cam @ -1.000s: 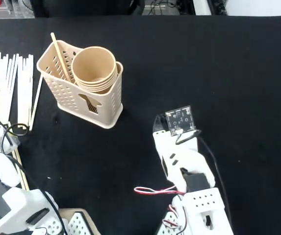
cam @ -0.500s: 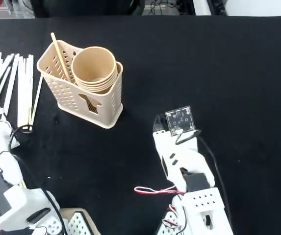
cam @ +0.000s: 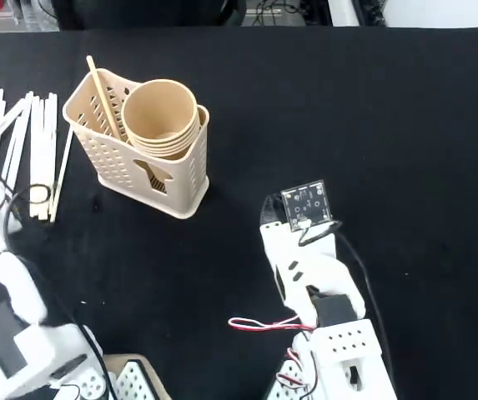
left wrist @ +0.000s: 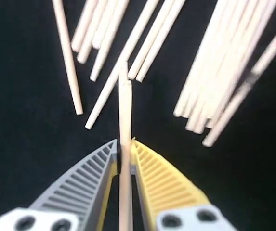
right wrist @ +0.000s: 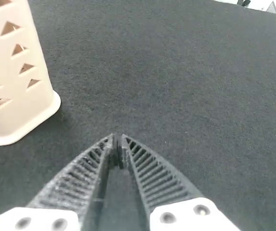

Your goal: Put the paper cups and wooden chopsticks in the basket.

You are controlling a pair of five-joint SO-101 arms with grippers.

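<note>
Paper cups (cam: pixel 160 115) sit nested in the basket (cam: pixel 126 167) beside one chopstick (cam: pixel 103 90); loose chopsticks (cam: pixel 38 150) lie at the table's (cam: pixel 347 125) left edge, left hand (left wrist: pixel 124 145) pinching two sticks (left wrist: pixel 124 98), right hand (right wrist: pixel 115 144) closed empty.

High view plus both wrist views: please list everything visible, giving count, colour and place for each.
basket: one, beige, perforated, far left part of the table.
paper cups: nested stack, count unclear, tan, inside the basket.
chopstick in basket: one, pale wood, leaning beside the cups.
loose chopsticks: a pile, pale wood, on the table left of the basket.
held chopsticks: two, pale wood, clamped in the left gripper.
table: one, black.
left gripper: grey and yellow, shut on the held chopsticks, by the pile.
right gripper: black, shut, empty, near the basket's base.
</note>
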